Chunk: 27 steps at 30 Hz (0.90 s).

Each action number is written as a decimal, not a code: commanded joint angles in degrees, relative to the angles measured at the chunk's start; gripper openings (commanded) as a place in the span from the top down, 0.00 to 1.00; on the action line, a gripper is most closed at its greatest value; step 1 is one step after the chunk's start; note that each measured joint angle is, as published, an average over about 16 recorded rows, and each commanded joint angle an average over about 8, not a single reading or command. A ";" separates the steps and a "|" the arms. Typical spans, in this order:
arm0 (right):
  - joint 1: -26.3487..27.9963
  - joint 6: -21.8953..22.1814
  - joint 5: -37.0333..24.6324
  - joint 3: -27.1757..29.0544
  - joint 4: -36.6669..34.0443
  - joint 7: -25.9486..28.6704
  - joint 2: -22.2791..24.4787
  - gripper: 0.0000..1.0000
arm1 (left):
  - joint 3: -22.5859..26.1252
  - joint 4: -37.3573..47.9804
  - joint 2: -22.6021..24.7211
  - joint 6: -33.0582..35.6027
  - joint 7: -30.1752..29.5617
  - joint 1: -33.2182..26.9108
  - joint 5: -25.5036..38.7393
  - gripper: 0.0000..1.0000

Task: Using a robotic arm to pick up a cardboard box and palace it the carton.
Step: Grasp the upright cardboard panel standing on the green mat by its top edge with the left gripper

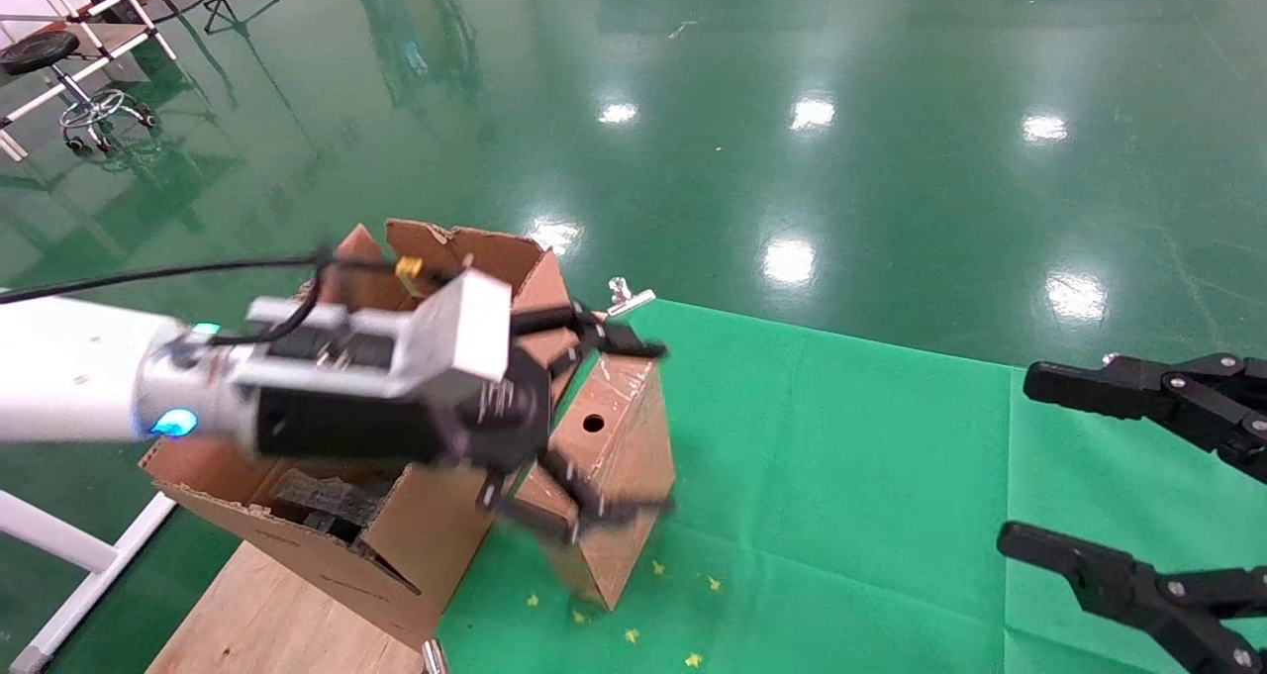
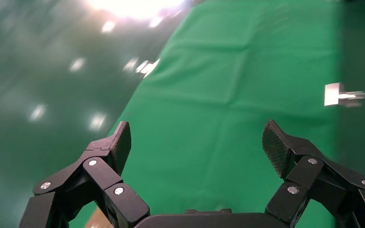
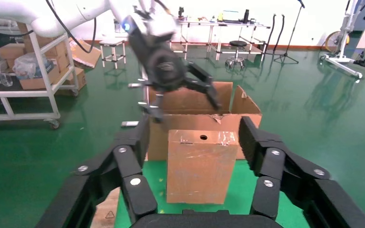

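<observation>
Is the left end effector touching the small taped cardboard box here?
Apart. The right wrist view shows the open left end effector hanging above the cardboard box, with a clear gap between.

A green cloth (image 1: pixel 841 476) is lying flat on the table, and tiny yellow bits (image 1: pixel 633 634) are sitting on it near the front. A shiny metal clip (image 1: pixel 626 298) is holding the cloth at its far edge. The shiny green floor (image 1: pixel 792 110) is glowing with bright spots of light. A black stool on wheels (image 1: pixel 59 70) is standing far off by a white frame. A white cart (image 3: pixel 33 71) is holding brown boxes.
</observation>
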 commanded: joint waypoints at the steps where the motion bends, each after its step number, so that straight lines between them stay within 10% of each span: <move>1: 0.00 0.00 0.00 0.00 0.00 0.00 0.00 1.00 | 0.81 -0.10 0.08 -3.05 -2.00 -0.85 3.76 0.00; 15: 0.00 0.00 0.00 -0.01 0.00 0.00 0.00 1.00 | 10.92 -0.51 4.64 1.17 -39.11 -17.94 27.94 0.00; 27: 0.00 0.00 0.01 -0.01 0.00 -0.01 0.00 1.00 | 15.86 -0.78 8.67 9.38 -51.43 -23.71 34.62 0.00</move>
